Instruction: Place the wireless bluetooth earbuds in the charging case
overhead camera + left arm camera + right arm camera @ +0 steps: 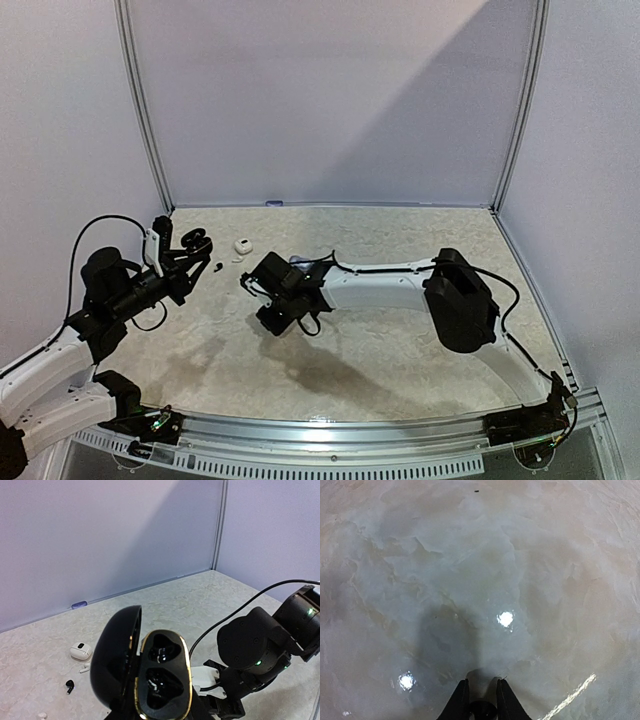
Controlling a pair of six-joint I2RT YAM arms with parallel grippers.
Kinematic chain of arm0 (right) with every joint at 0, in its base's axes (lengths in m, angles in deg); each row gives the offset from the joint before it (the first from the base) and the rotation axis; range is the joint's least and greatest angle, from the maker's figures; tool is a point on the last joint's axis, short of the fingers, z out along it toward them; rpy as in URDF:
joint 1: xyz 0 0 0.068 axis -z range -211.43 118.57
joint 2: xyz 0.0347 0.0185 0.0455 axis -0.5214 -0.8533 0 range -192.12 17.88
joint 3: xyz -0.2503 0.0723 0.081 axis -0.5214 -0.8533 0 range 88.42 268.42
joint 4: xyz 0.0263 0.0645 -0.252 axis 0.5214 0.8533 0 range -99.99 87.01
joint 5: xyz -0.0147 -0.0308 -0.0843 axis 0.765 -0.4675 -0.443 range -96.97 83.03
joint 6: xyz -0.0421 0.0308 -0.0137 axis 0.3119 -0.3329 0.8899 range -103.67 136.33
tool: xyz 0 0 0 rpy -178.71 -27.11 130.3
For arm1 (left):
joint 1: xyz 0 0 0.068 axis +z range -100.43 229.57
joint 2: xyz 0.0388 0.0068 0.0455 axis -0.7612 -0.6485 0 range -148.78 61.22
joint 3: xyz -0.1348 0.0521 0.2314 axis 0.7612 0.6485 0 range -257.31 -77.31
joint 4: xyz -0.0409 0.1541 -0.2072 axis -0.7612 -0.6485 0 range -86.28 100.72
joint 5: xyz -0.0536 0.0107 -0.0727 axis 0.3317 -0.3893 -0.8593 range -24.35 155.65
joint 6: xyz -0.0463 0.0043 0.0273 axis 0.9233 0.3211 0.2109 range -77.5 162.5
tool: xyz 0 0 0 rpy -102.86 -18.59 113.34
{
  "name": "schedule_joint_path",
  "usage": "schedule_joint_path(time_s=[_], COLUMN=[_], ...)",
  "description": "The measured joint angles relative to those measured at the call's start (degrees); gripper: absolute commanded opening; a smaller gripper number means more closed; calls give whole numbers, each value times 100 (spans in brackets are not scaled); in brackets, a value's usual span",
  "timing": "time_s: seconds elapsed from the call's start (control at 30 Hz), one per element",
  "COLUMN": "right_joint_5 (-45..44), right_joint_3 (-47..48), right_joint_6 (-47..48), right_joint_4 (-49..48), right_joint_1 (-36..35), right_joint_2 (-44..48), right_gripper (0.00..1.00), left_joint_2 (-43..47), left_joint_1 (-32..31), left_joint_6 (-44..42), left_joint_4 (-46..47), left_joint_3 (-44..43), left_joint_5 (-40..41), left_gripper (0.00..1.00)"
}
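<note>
My left gripper (188,250) is shut on the black charging case (162,675), holding it up with its lid (117,660) swung open. In the left wrist view the fingers are hidden under the case, and its two gold-rimmed wells are dark and glossy. A black earbud (69,685) and a white earbud (85,668) lie on the table beside a small white case (80,651). My right gripper (482,681) points down over bare table right of the left one, its jaws narrowed onto a small round black earbud (482,711).
The right arm (260,650) with its cable reaches in close to the right of the open case. A white scrap (42,714) lies near the left wrist view's lower edge. Grey walls (330,100) enclose the table on three sides.
</note>
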Motion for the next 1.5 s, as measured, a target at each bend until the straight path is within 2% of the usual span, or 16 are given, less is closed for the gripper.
schedule_joint_path(time_s=[0.6,0.73,0.83,1.03,1.27,1.5], right_joint_5=[24,50,129,284,566,671], right_joint_3=[-2059,-2179,-2166,-1567,-503,863], right_joint_6=[455,509,525,339,-485,-1346], right_joint_4=[361,531,621,1209,1917,3095], right_joint_1=[-9,-9,-9,-4,140,306], right_joint_2=[1425,1545,1561,1561,1493,671], right_gripper=[25,30,41,55,55,56], left_joint_2=[0,0,0,0,2,0], left_joint_1=[15,15,15,17,22,24], left_joint_6=[-2,-2,-2,-2,-2,-2], left_joint_4=[2,2,2,2,2,4], left_joint_3=[2,2,2,2,2,2], left_joint_5=[-111,-136,-153,-162,-205,-278], left_gripper=[0,0,0,0,0,0])
